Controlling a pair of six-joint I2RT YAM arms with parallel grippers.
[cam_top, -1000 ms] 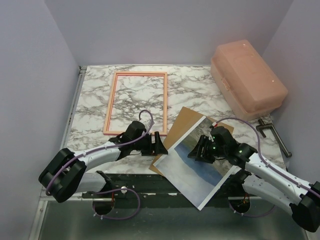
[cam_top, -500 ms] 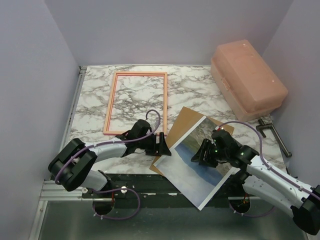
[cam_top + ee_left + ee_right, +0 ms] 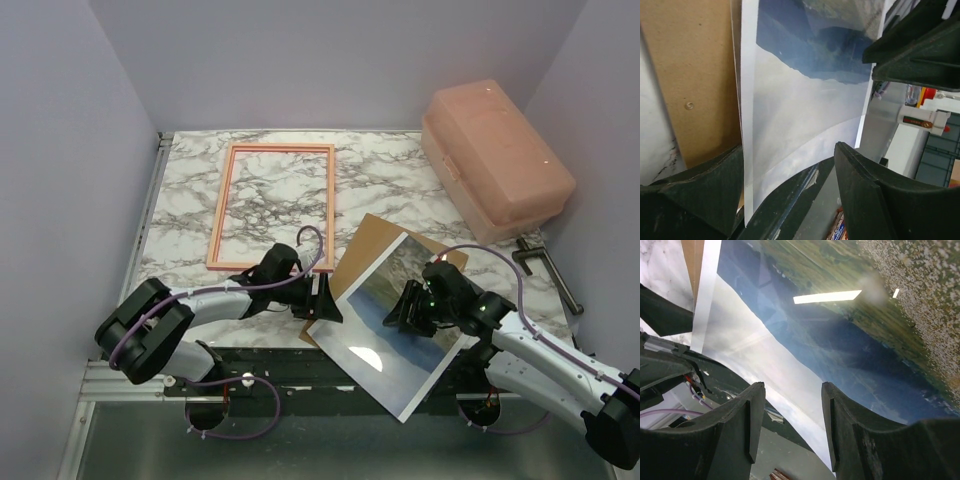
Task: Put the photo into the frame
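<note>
The photo lies face up and askew at the table's near edge, partly on a brown backing board, its near part overhanging the edge and slightly bowed. The pink frame lies flat and empty at the back left. My left gripper is at the photo's left corner. In the left wrist view the left gripper stands open, the photo's edge between the jaws and close to the left finger. My right gripper hovers open over the photo's middle, the right gripper holding nothing and the print beneath.
A large pink plastic box fills the back right corner. A metal clamp lies at the right edge. Below the table's front edge runs a dark rail. The marble top shows between frame and box.
My left gripper has slid right up to the photo's corner and its jaws have narrowed a little. The right gripper dropped slightly toward the near edge. The photo's overhanging part now bows and catches glare.
</note>
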